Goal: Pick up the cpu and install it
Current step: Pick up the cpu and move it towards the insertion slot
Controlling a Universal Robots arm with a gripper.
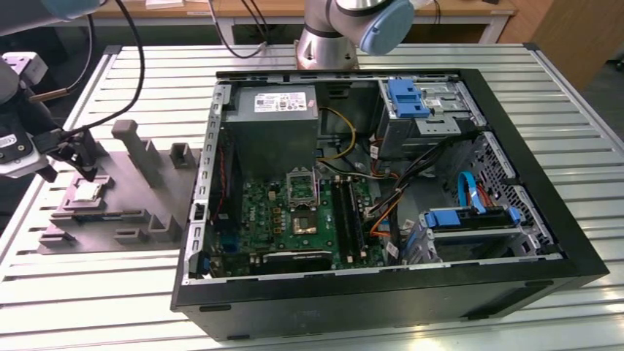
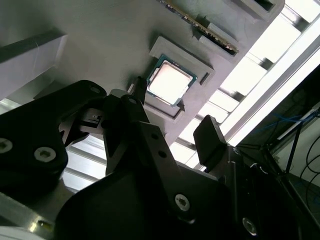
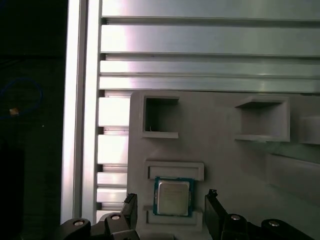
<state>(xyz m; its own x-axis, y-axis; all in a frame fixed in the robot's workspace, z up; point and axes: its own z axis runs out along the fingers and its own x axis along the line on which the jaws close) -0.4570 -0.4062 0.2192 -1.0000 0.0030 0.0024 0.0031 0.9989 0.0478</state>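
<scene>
This looks like a robotics lab or test workshop. In the exterior view a metal table of ribbed, slotted rails fills most of the frame, and the base of a robot arm stands on it at the top centre. A desktop computer case lies open on its side in the middle, its green circuit board and wiring bare. At the exterior view's left a grey moulded tray with upright posts holds a cpu in a square pocket. Black cables hang in the upper left, and a wooden desk runs along the top edge.
</scene>
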